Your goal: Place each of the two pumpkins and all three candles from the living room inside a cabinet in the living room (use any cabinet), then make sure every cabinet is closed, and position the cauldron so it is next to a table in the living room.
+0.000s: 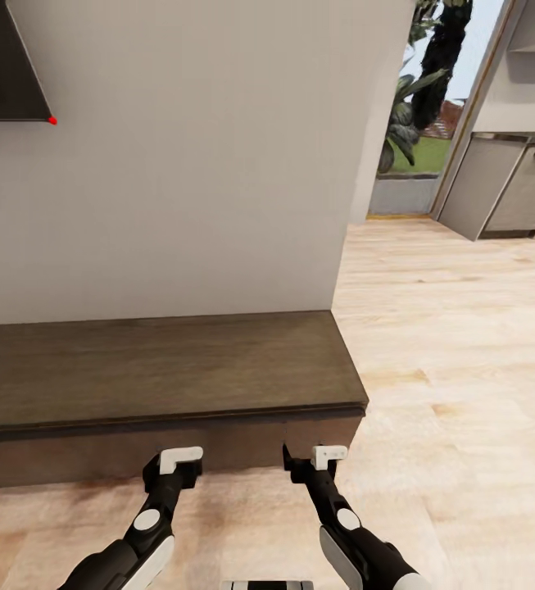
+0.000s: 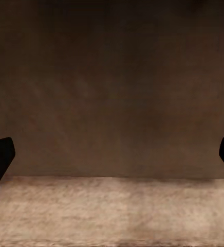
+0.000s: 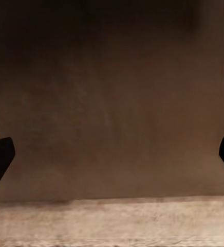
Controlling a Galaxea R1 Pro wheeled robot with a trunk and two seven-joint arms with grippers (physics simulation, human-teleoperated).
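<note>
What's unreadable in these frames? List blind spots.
- Cabinet front, head view: foreshortened under the slab top, door seams unclear.
- Cabinet's left end: cut by the frame edge.
- Left tool, right tool, wrist views: only dark fingertip corners at the edges, wide apart.
- Dark wall panel: cropped at the corner.

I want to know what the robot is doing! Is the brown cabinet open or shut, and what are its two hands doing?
cabinet: front looks shut, nothing on its top.
left gripper: open, empty, facing the cabinet front.
right gripper: open, empty, facing the cabinet front.
</note>
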